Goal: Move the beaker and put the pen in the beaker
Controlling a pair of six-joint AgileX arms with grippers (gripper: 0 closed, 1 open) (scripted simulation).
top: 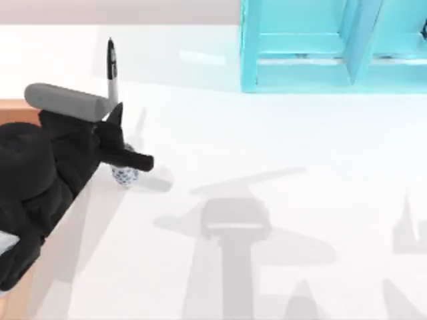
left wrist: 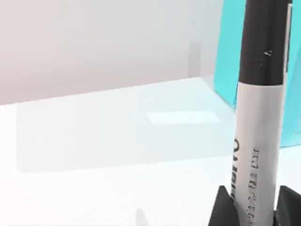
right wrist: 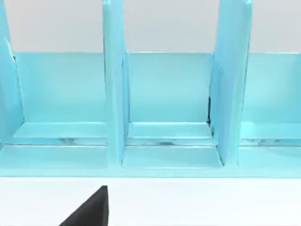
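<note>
The left hand, clamped on the upright pen, hovers above the beaker.

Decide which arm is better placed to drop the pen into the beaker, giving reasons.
Left. The left gripper already holds the slim black-capped, grey-barrelled pen upright, directly above the small white blue-speckled beaker. The right arm faces the turquoise shelf.

The left end effector covers most of the beaker beneath it. The pen it grips runs off the left wrist view's edges, its print too blurred to read.
</note>
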